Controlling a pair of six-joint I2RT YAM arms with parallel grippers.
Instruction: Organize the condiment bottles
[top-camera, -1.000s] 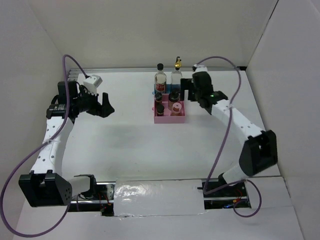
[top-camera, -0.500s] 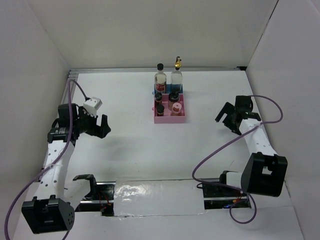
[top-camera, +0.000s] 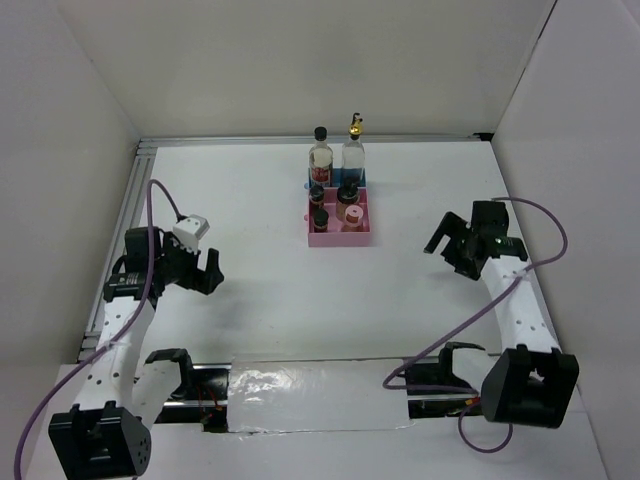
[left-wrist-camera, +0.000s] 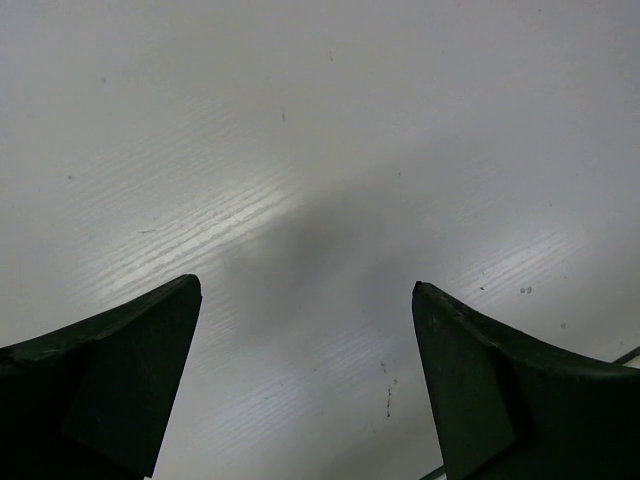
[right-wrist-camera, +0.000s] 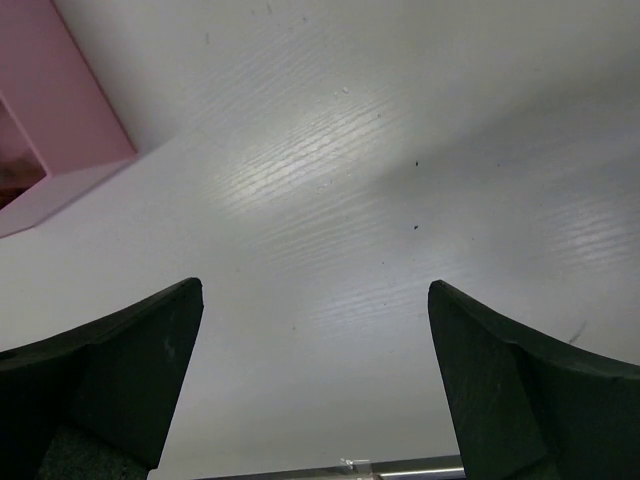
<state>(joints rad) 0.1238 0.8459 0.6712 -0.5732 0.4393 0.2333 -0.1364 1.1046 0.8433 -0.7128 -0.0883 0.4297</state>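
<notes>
While both arms reach low over the white wood-grained tabletop, we see the left gripper at about nine o'clock from the table's middle. Its two black fingers are spread wide and empty, and its wrist view shows only bare tabletop between them. At about three o'clock sits the right gripper, its jaws just as wide apart and holding nothing. Its own camera catches a corner of the pink rectangular plastic tray toward ten o'clock.

Farther back, toward twelve o'clock, we find that pink tray holding four upright bottles. Three are short dark black-capped glass jars, and the fourth is a pale-lidded jar in the tray's near right corner. Just behind it, a blue rectangular tray carries the two taller ones side by side. The tall clear red-labelled glass bottle with a black cap stands on the left, with the tall clear gold-spouted glass bottle on its right. Both grippers are well apart from every bottle.
</notes>
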